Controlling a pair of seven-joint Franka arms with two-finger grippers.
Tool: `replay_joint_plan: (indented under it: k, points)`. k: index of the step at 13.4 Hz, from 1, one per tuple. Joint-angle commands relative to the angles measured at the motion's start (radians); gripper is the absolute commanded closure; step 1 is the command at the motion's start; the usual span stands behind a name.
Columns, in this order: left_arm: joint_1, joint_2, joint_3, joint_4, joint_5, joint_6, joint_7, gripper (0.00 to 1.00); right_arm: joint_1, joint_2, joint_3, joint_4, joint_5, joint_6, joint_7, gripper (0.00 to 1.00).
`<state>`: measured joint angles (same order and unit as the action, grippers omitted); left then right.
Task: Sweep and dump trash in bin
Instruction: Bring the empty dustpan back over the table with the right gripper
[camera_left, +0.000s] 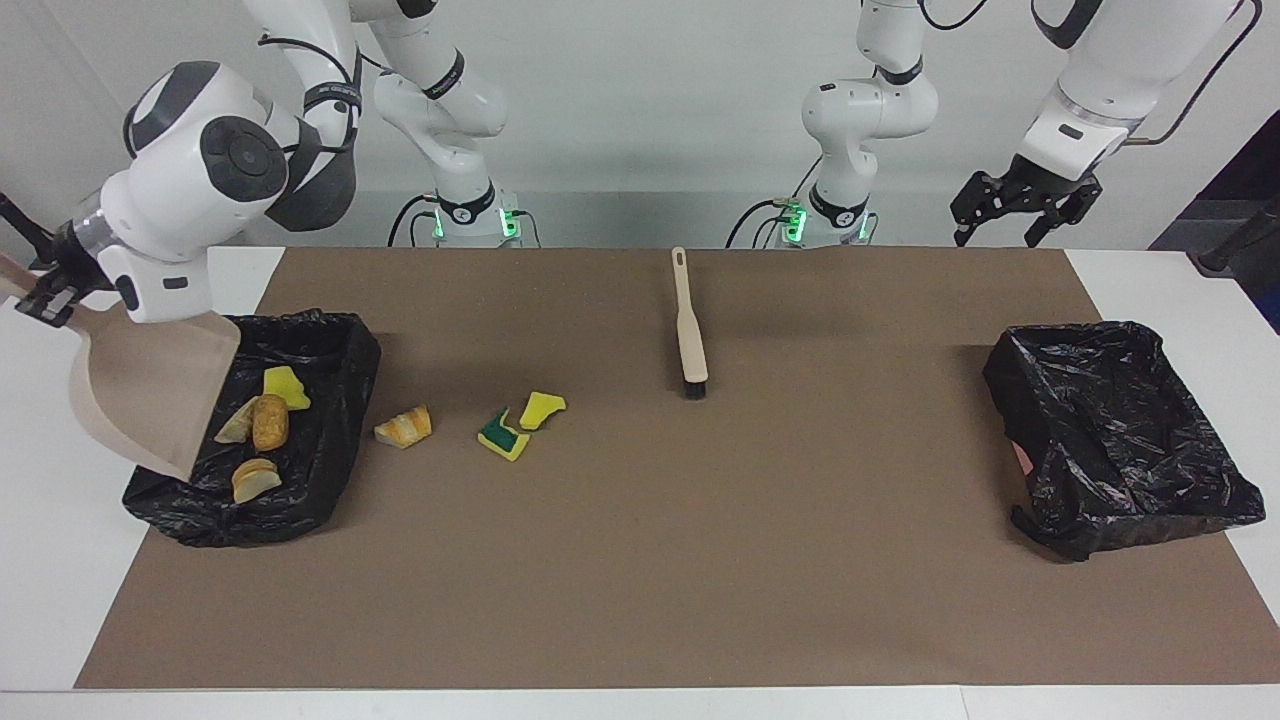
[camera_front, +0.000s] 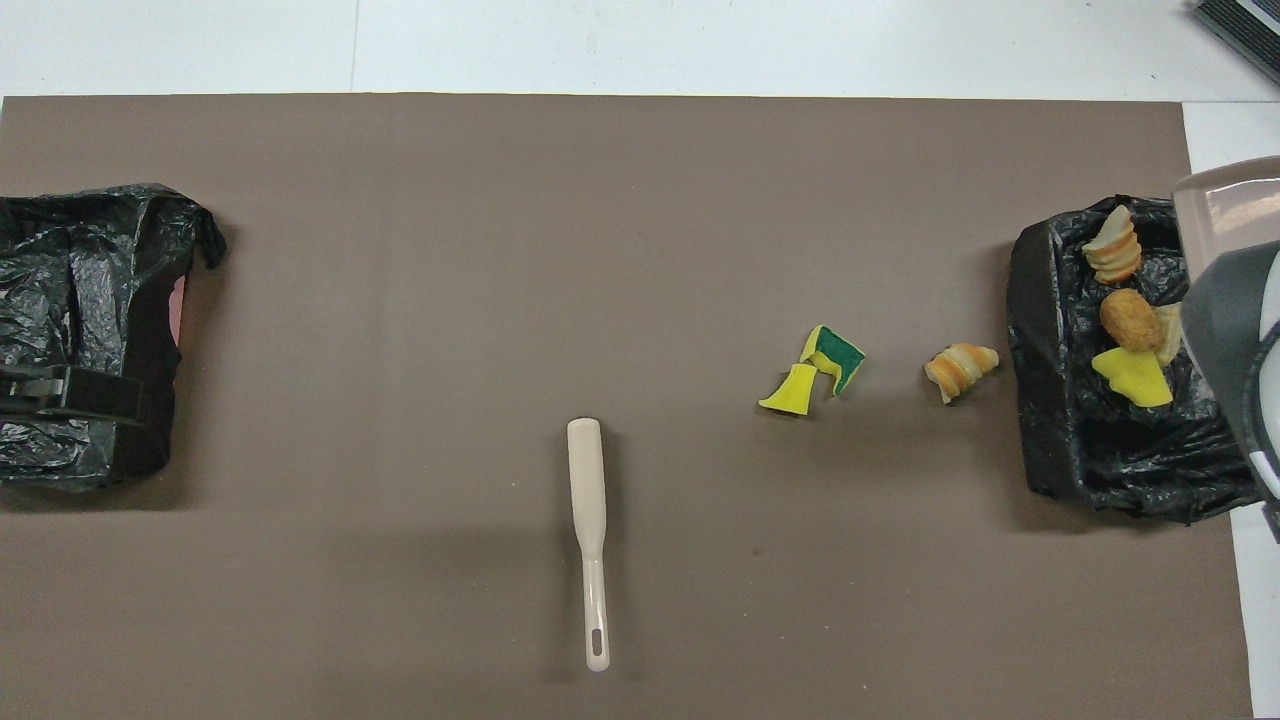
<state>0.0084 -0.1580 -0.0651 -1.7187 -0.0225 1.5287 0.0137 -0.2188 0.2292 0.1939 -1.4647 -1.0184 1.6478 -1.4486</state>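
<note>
My right gripper (camera_left: 48, 292) is shut on the handle of the beige dustpan (camera_left: 150, 390), which tilts down over a black-lined bin (camera_left: 345, 400) at the right arm's end. Several trash scraps lie in that bin: a yellow sponge piece (camera_left: 285, 386) and bread-like chunks (camera_left: 269, 423). On the mat beside the bin lie a striped chunk (camera_left: 404, 427), a green-backed sponge (camera_left: 502, 436) and a yellow sponge piece (camera_left: 541, 408). The beige brush (camera_left: 688, 325) lies alone mid-mat. My left gripper (camera_left: 996, 238) is open and empty, raised over the left arm's end.
A second black-lined bin (camera_left: 1120, 430) sits at the left arm's end, with nothing visible in it. A brown mat (camera_left: 700, 560) covers the table. In the overhead view the brush (camera_front: 590, 540) lies nearer to the robots than the loose scraps (camera_front: 812, 368).
</note>
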Motion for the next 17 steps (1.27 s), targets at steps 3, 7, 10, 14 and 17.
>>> replay_joint_plan:
  k: [3, 7, 10, 14, 17]
  points:
    - [-0.001, -0.006, -0.012, 0.063, 0.003, -0.008, -0.015, 0.0, -0.021, -0.013, 0.004, -0.005, 0.352, 0.015, 0.039, 1.0]
    - [0.001, -0.024, -0.012, 0.039, -0.002, -0.004, -0.031, 0.0, -0.005, -0.033, 0.006, -0.078, 0.614, 0.024, 0.121, 1.0]
    - [-0.001, -0.02, -0.012, 0.047, -0.002, -0.001, -0.021, 0.0, 0.06, -0.024, 0.007, -0.129, 0.747, 0.035, 0.49, 1.0]
    - [0.016, -0.018, -0.003, 0.05, 0.001, -0.009, -0.024, 0.0, 0.182, -0.011, 0.007, -0.154, 0.799, 0.04, 0.955, 1.0]
    - [0.015, -0.02, -0.001, 0.05, 0.003, -0.01, -0.024, 0.0, 0.254, -0.005, 0.007, -0.155, 0.852, 0.052, 1.207, 1.0]
